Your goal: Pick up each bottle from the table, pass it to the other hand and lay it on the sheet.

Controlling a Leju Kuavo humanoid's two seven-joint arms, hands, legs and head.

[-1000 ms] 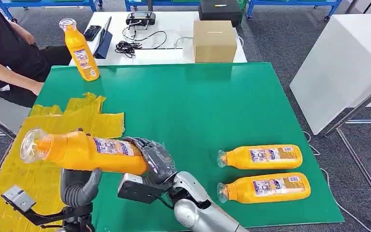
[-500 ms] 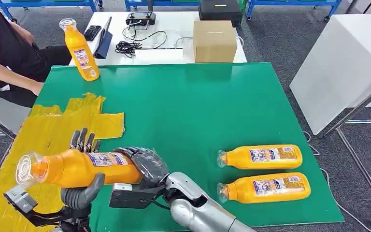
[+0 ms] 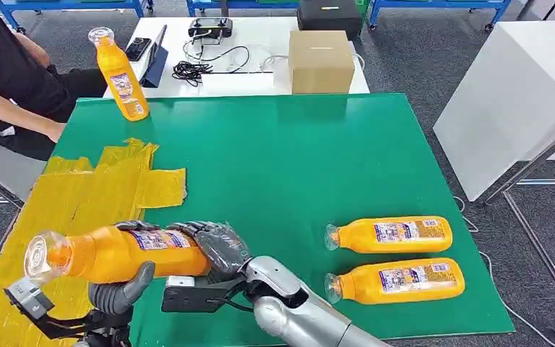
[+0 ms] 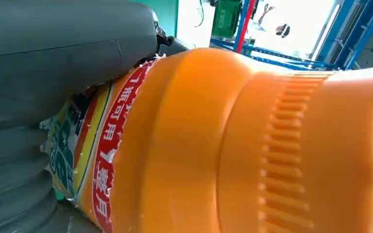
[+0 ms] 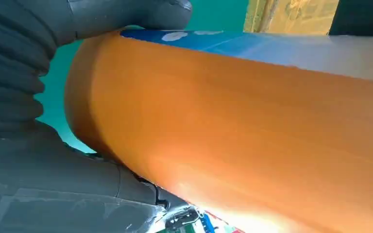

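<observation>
- head view, nearest the camera: both hands hold one orange bottle lying sideways in the air, above the near left corner of the tabletop, its clear cap end pointing out over the yellow sheet.
- left hand sits under the bottle's middle, thumb up along the near side and fingers curled over the far side, closed around the body; in the left wrist view the grey thumb presses against the label of the bottle.
- right hand wraps the bottle's base end, fingers curled over its top; the right wrist view shows the thumb and fingers clamped on either side of the bottle.
- near right corner of the green tabletop: two more bottles lie on their sides, parallel and just beside each other, caps pointing left, the nearer bottle and the farther bottle.
- the sheet is crumpled and covers the left edge of the tabletop.
- far left corner: a fourth bottle stands tilted, cap up.
- beyond that corner a person in dark clothes sits with a forearm near the edge.
- behind the tabletop, on a white table: a cardboard box, a coil of black cable and a phone.
</observation>
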